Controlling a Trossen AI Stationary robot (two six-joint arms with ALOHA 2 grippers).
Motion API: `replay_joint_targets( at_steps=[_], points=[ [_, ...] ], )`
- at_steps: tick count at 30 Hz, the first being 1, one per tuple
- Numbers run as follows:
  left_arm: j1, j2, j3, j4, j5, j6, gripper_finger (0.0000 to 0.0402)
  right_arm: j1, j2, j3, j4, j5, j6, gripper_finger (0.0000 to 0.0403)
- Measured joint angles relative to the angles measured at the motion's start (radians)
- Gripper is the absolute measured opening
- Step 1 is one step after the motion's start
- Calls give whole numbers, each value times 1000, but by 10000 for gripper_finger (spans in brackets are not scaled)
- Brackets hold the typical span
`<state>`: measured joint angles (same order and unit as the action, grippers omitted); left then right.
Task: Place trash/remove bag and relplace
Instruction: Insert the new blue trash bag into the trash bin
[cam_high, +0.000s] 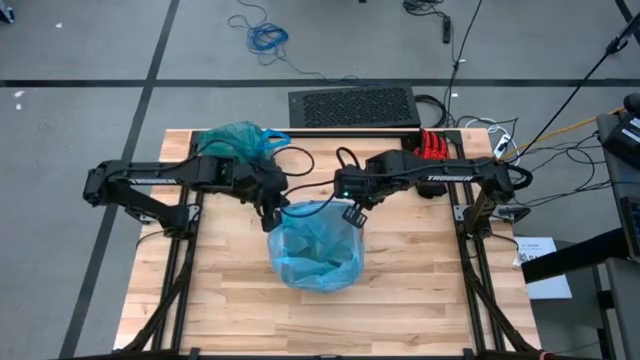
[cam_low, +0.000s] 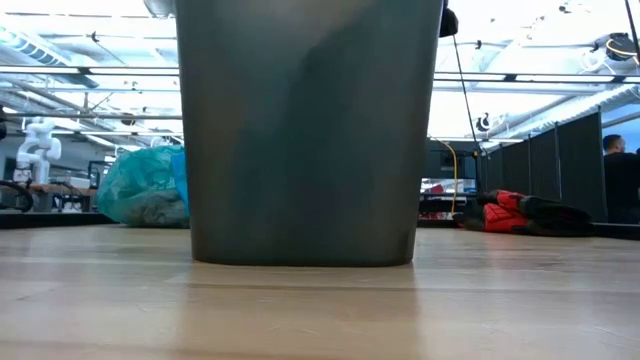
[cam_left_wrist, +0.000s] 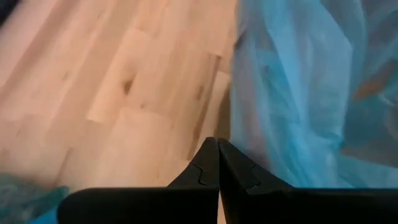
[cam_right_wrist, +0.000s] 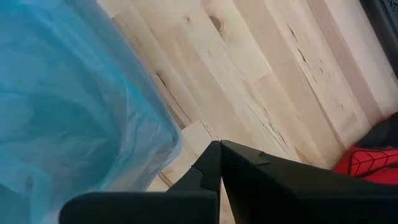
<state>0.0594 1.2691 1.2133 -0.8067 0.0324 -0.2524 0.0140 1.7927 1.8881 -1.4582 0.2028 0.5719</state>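
Note:
A bin (cam_low: 305, 130) stands mid-table, lined with a pale sky-blue plastic bag (cam_high: 315, 250) whose mouth is open upward. The teal-green bag (cam_high: 235, 140) with blue handle loops rests on its underside at the table's far left, also seen in the low view (cam_low: 145, 190). My left gripper (cam_high: 272, 218) hangs shut over the far left of the bin's rim, its fingers (cam_left_wrist: 217, 158) right beside the pale bag's film (cam_left_wrist: 292, 93). My right gripper (cam_high: 355, 215) hangs shut over the far right of the rim, with the film (cam_right_wrist: 74, 106) beside it. The trash is out of view. My left gripper points slanting down, its shut fingertips close against the edge of the pale blue bag (cam_left_wrist: 239, 146) at the bin's rim. No film shows between the fingers, and whether they touch it I cannot tell. My right gripper (cam_right_wrist: 219, 155) shows bare wood between its tips and the film.
A red glove (cam_high: 432, 145) lies at the table's far right, also seen in the low view (cam_low: 500, 212). A black grille box (cam_high: 352, 106) sits just beyond the far edge. Bare wood (cam_high: 230, 300) lies near and to either side of the bin.

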Motion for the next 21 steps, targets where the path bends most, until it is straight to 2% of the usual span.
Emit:
replay_joint_targets(
  at_steps=[3, 6, 12, 21],
  points=[
    [15, -42, -1, -9, -55, -2, 0, -3, 0, 0, 0, 0, -1, 0],
    [52, -114, 0, -4, -53, -29, 0, -4, 0, 0, 0, 0, -6, 0],
    [89, -145, 0, 94, 173, -64, 0, -4, 0, 0, 0, 0, -16, 0],
    [76, -24, 0, 109, 278, -27, 0, -5, 0, 0, 0, 0, -14, 0]
  ],
)
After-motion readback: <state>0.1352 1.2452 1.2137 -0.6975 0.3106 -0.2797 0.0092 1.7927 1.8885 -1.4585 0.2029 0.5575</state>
